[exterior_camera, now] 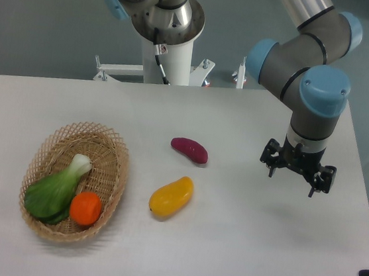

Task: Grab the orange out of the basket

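The orange (86, 208) is a small round orange-red fruit lying in the near right part of the basket (113, 150), an oval tan wicker basket at the table's left. It touches a green bok choy (55, 190) beside it. My gripper (296, 179) hangs over the right side of the table, far to the right of the basket, pointing down with nothing between its fingers. Its fingers are small and dark, and I cannot make out how far apart they stand.
A yellow mango-like fruit (171, 196) lies on the table just right of the basket. A purple sweet potato (190, 149) lies behind it. The robot's base column (163, 35) stands at the table's far edge.
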Motion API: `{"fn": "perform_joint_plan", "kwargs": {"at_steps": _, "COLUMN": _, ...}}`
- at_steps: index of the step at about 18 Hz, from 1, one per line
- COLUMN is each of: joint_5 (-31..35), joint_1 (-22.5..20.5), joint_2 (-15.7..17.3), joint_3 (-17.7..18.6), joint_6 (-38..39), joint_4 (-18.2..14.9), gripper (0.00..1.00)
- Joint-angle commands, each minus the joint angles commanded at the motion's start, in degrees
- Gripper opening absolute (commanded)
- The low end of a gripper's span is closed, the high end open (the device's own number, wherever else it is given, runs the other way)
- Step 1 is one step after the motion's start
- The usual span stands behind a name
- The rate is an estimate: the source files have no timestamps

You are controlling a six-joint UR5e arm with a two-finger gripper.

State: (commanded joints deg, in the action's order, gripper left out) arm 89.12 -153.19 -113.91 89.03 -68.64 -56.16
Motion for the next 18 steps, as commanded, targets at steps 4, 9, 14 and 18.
{"fn": "perform_joint_plan", "kwargs": {"at_steps": 4, "joint_5": 0.27, "joint_1": 0.0, "joint_2": 0.0, "joint_3": 0.0, "joint_6": 0.0, "joint_4": 0.0, "gripper": 1.0}}
{"fn": "perform_joint_plan", "kwargs": {"at_steps": 9, "joint_5": 0.27, "joint_1": 0.09, "joint_2": 0.0, "joint_3": 0.26, "joint_6": 0.09, "joint_4": 0.0, "gripper": 1.0}}
{"fn": "perform_joint_plan", "kwargs": {"at_steps": 14, "joint_5": -0.44, "joint_1": 0.0, "joint_2": 0.18, "joint_3": 0.44, "joint_6": 1.4, "joint_4": 0.0, "gripper": 1.0}}
{"fn": "perform_joint_plan", "kwargs": {"at_steps": 18, "joint_5": -0.26, "joint_1": 0.96, "joint_2": 0.26, "joint_3": 0.79, "joint_6": 5.08, "joint_4": 0.44, "gripper": 1.0}}
